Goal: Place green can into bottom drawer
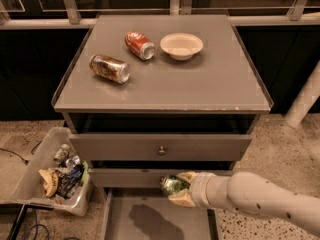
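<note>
The green can (171, 184) is held in my gripper (176, 189), which reaches in from the right on a white arm. The can hangs in front of the middle drawer, just above the back right part of the bottom drawer (125, 221). That drawer is pulled open at the foot of the grey cabinet, and its flat grey floor carries the shadow of my arm. The fingers close around the can from above and below.
On the cabinet top (210, 84) lie a red can (140, 45), a gold-brown can (109, 68) and a white bowl (181, 45). A clear bin (30, 174) of crushed trash stands on the floor to the left. A white post (305, 101) is at the right.
</note>
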Robot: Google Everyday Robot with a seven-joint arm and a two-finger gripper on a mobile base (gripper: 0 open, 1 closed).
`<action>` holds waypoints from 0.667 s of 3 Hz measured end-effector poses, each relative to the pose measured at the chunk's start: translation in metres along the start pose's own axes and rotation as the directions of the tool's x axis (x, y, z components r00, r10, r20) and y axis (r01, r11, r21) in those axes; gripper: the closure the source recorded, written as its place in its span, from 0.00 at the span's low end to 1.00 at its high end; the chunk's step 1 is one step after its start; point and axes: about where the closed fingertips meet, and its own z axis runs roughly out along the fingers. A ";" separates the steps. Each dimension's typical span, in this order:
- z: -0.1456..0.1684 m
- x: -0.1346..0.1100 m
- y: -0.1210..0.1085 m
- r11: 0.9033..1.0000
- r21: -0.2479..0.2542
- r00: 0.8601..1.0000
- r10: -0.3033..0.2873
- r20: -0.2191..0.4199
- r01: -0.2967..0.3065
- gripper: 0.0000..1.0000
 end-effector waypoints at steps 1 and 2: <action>0.024 0.035 -0.017 0.996 0.094 1.000 -0.001 -0.017 0.003 1.00; 0.024 0.034 -0.015 0.996 0.089 1.000 -0.004 -0.018 0.006 1.00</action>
